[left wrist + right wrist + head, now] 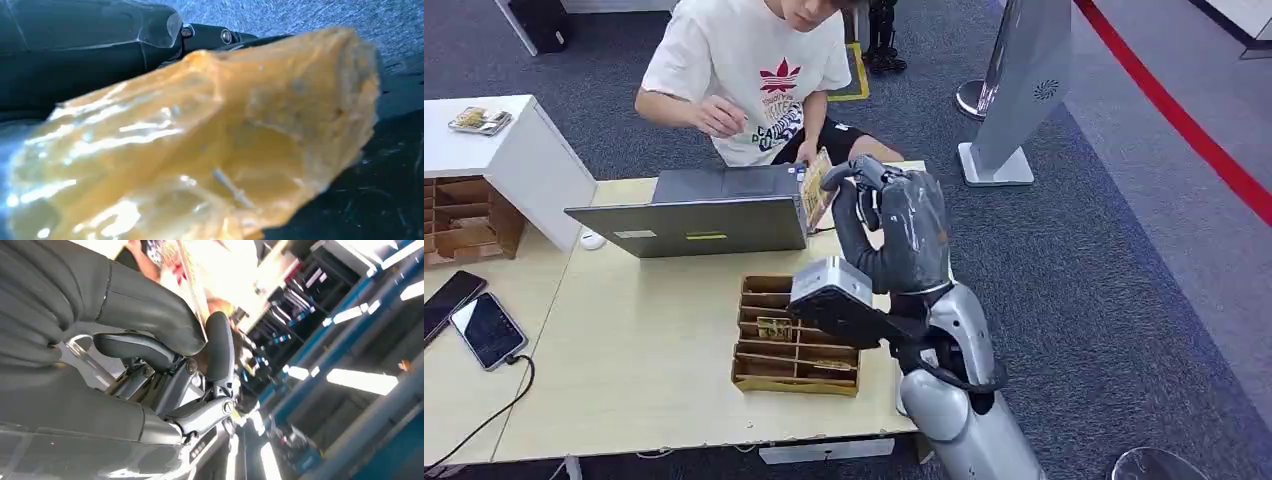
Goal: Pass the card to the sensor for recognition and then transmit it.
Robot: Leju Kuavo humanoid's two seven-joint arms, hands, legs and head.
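A person (754, 75) sits behind the table (634, 370), where a laptop (704, 212) stands beyond a wooden card organizer (796, 340). The right hand (889, 225) pinches the card (816, 188) upright beside the laptop's corner; I judge it should hold the card flat and steady toward the person. Whether the left hand is open or closed I cannot tell.

Yellowish card (816, 188), upright on edge, pinched in raised right hand (894, 230), apparently beside laptop's right end
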